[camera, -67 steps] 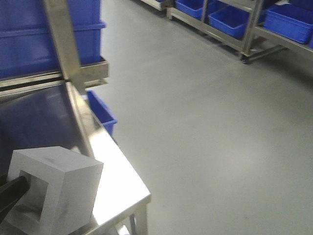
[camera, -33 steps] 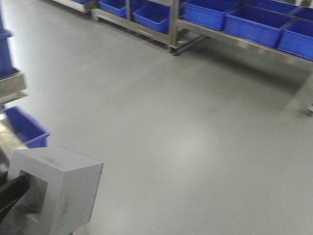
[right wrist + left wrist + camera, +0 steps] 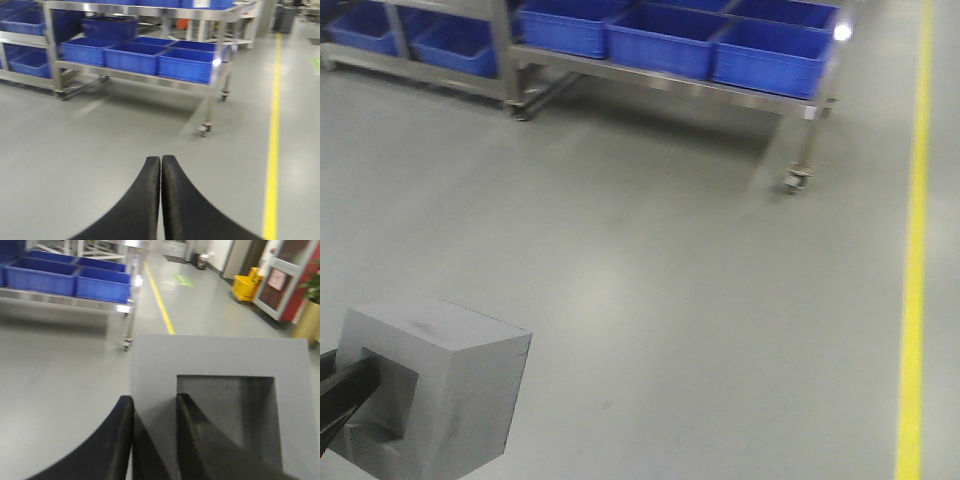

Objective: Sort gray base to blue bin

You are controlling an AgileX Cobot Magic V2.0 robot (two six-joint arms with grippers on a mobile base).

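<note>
Block in hand: gray base [image 3: 215, 360] hangs in my left pincer [image 3: 154, 402]. One finger sits inside the square recess and the other on the outer face, so the pincer is closed part-way, clamped on that one wall. In the front view the base sits low left, in the air over bare floor [image 3: 650, 300], touching nothing else. My right pincer [image 3: 160, 162] is fully closed, fingertips pressed together, holding nothing.

Past the block there is open gray floor, with a yellow line [image 3: 915, 250] running along the right side. Farther out stands a wheeled steel rack [image 3: 660, 82], one caster [image 3: 795, 180] visible under its right end. Its shelf holds a row of blue crates set rim to rim. The blue bin [image 3: 770, 55] at the right end of the shelf is the closest to me. I can't tell which crate is the intended target, and their insides are too far off to read.

Step, as I judge it: carry phase. The grasp is made and the drop is not yet done, with block and bins well apart.

Next move needs the base brought up to the rack. Then I'd lift the block over a bin rim, centre it above the bin floor and open the left pincer. The grip is on a single wall, so I'd go gently in case the block swings.
</note>
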